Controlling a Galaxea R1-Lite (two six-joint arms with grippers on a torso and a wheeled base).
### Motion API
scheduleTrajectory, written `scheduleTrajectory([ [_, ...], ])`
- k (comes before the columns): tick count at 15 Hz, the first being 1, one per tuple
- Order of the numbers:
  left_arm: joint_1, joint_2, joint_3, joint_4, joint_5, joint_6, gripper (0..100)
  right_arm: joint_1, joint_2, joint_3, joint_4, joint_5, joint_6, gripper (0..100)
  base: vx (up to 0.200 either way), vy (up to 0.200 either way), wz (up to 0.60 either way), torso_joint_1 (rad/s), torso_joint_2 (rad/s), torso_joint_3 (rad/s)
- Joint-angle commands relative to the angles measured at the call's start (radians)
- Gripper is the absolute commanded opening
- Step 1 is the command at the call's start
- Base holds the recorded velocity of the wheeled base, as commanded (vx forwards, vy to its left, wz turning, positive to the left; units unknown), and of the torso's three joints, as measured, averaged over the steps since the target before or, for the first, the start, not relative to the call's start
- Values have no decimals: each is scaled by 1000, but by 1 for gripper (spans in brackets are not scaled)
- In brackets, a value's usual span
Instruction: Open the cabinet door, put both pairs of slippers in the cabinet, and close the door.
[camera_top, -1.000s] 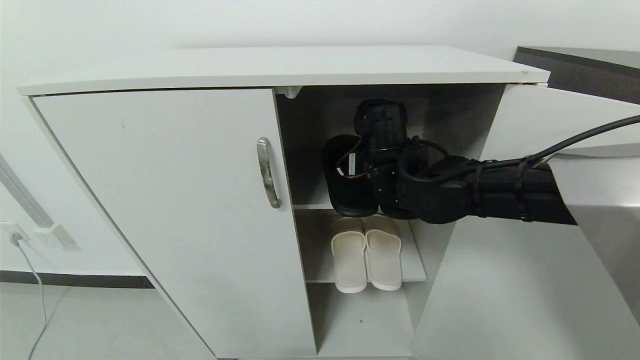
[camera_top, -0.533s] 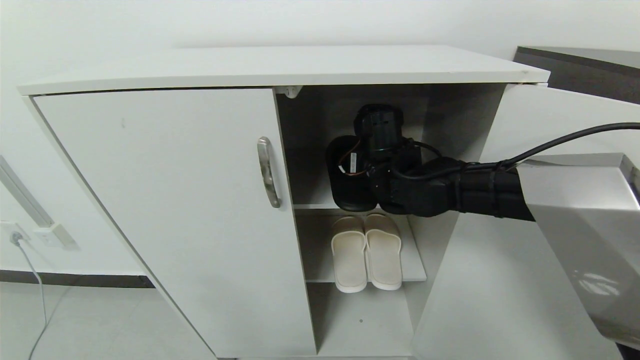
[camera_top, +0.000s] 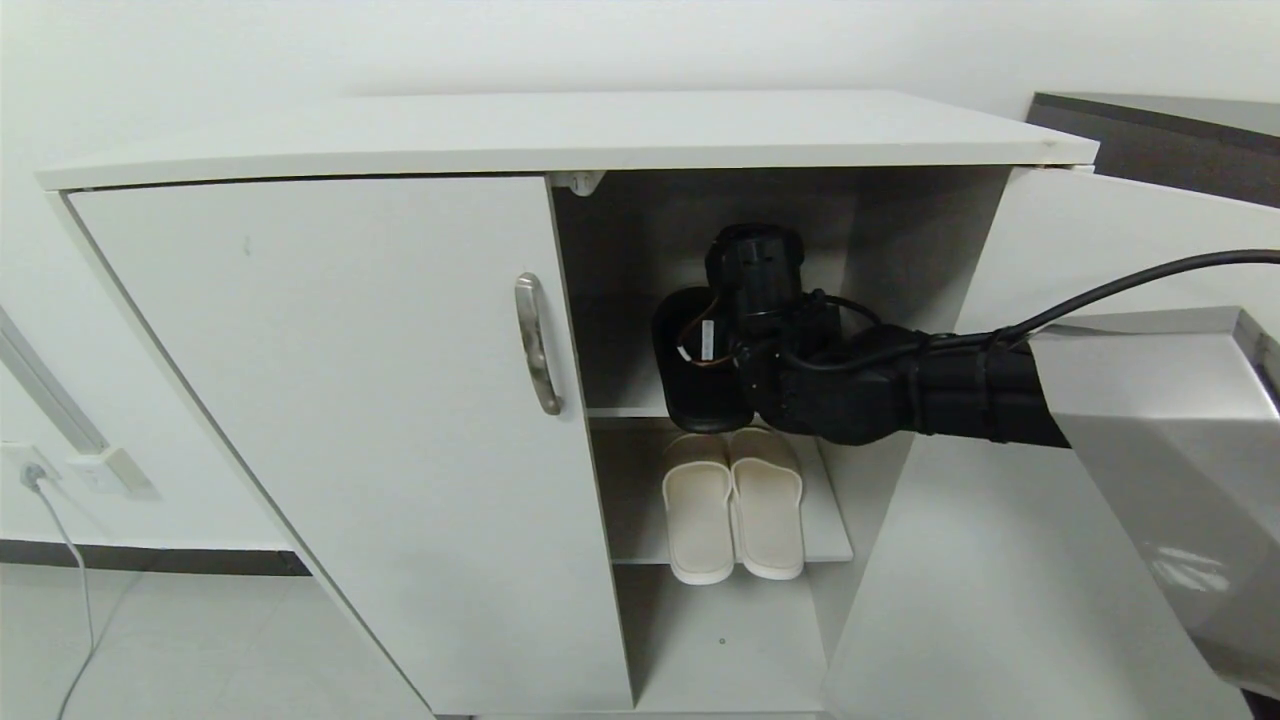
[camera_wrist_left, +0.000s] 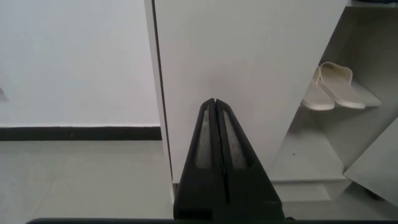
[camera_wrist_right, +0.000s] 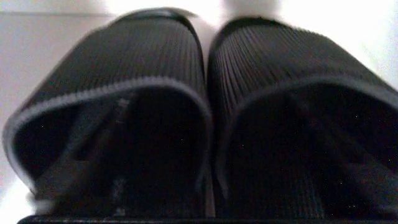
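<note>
The white cabinet (camera_top: 560, 125) has its right door (camera_top: 980, 580) swung open and its left door (camera_top: 330, 400) closed. A pair of black slippers (camera_top: 695, 385) sits on the upper shelf (camera_top: 625, 410). My right gripper (camera_top: 755, 280) reaches into that compartment, open at the black slippers (camera_wrist_right: 205, 124), with a finger under each strap. White slippers (camera_top: 733, 505) lie side by side on the middle shelf, toes inward. Low in front of the closed left door, my left gripper (camera_wrist_left: 214, 102) is shut and holds nothing, with the white slippers (camera_wrist_left: 333, 84) off to its side.
A metal handle (camera_top: 535, 345) runs down the left door's inner edge. The bottom compartment floor (camera_top: 720, 640) is bare. A wall socket with a cable (camera_top: 30, 475) sits low on the wall to the left. A dark counter (camera_top: 1160, 135) stands behind the open door.
My right arm has pushed deeper into the cabinet and come down a little, bringing the black slippers lower onto the upper shelf. The white slippers and both doors have not moved.
</note>
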Motion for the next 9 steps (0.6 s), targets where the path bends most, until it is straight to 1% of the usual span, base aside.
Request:
scheduleTrajectory([
  [1,0,0,0,0,0,0,0,25,-82,86,-3,-3,15,100,0,0,0,0,0,0],
  [3,0,0,0,0,0,0,0,54,-174,202,-23,-14,26,100,0,0,0,0,0,0],
  [5,0,0,0,0,0,0,0,90,-260,342,-74,-20,24,100,0,0,0,0,0,0],
  [6,0,0,0,0,0,0,0,96,-280,372,-88,-20,24,100,0,0,0,0,0,0],
  [7,0,0,0,0,0,0,0,113,-326,445,-121,-25,21,100,0,0,0,0,0,0],
  [8,0,0,0,0,0,0,0,145,-401,558,-181,-25,20,100,0,0,0,0,0,0],
  [9,0,0,0,0,0,0,0,171,-455,641,-213,-23,18,100,0,0,0,0,0,0],
])
